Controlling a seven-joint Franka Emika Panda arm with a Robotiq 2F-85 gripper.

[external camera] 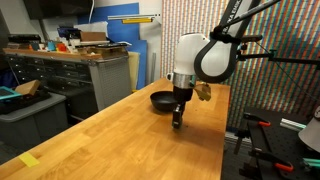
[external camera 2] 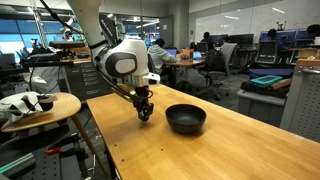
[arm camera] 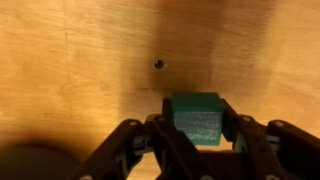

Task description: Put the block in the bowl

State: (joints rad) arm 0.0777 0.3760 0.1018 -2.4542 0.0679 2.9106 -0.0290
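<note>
Block [arm camera: 196, 117]: small green cube, square to the camera, lower centre of wrist view. Sits between the fingers of the gripper [arm camera: 197, 128], which close against its two sides. Lifted or resting: cannot tell.

Bowl [external camera: 162, 100] [external camera 2: 185, 119]: round, shallow, black, upright on the wooden tabletop [external camera 2: 230, 150], mid-frame in both exterior views. Block is outside it, near.

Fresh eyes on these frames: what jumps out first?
The white arm reaching down onto the wooden table, its gripper just beside the black bowl. In the wrist view, the green block sits pinched between the fingers.
</note>
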